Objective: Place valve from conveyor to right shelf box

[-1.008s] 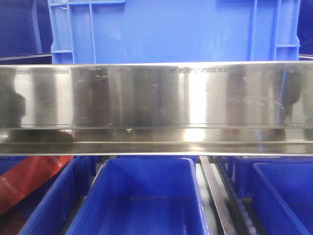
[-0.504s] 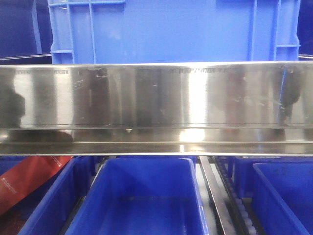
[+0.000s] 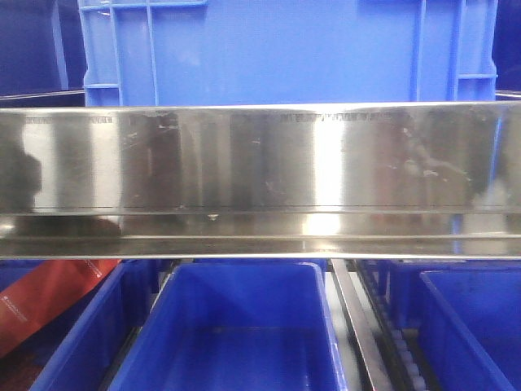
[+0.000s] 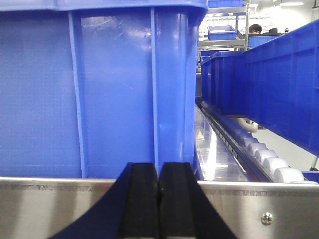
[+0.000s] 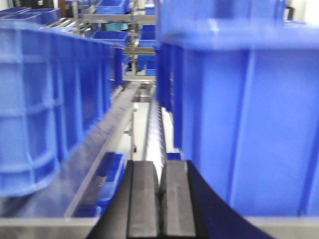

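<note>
Up front, in the front-facing view, a shiny steel rail (image 3: 260, 175) is seen running across the middle. A big blue crate (image 3: 285, 53) stands above it, and lower blue bins (image 3: 236, 326) sit on roller tracks below. No valve is seen here, and neither claw is shown.

Next, in the left wrist view, the left claw (image 4: 159, 194) is seen clenched, its two black fingers (image 4: 142, 199) pressed together with nothing between them. It is held low at a steel edge, right in front of a tall blue crate wall (image 4: 99, 94). White rollers (image 4: 269, 162) are seen to the right.

Last, in the right wrist view, the right claw (image 5: 160, 199) is also seen closed, and nothing is held in it. The picture is blurry. Blue crates (image 5: 234, 114) stand on both sides of a gap.

The valve cannot be found in any view. So it cannot be told whether it is waiting on the conveyor or already lies in a box; both stages would fit.
</note>
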You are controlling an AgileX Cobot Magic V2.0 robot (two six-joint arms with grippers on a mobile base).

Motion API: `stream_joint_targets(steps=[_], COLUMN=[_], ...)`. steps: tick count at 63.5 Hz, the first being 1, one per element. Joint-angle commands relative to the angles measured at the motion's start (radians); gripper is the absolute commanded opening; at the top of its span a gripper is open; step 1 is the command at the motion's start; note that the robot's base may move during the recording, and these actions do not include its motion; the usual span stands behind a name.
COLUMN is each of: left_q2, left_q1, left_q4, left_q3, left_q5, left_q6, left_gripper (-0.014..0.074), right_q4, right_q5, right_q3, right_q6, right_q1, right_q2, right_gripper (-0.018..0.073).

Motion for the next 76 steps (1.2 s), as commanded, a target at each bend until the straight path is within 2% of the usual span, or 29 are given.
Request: stream_joint_targets(steps=[1,11,25,76], left_q2=[-0.006,-0.006,-0.006,-0.006], left_q1=[0.003,0.003,0.003,0.003], left_q4=[-0.003,-0.003,-0.003,-0.003], left_q3=[-0.001,-0.001,-0.001,-0.001], left_q5=[-0.018,-0.018,-0.018,-0.018], left_q6=[-0.006,-0.006,-0.006,-0.006], left_gripper=[-0.0111,-0.0111,-0.0111,-0.0111], right_q4=[0.020,0.030,-0.004,-0.004], right_q5=[-0.056,-0.090,-0.084,-0.086], right_q3=[0.071,0.169,0.169,0.169], right_q6=[0.004,0.004,0.004,0.004], right_q1=[-0.021,-0.030,-0.004,-0.004], right_q2=[-0.045,-0.098,-0.098,-0.098], right_gripper=[-0.0162,-0.0162,-0.0162,-0.0162])
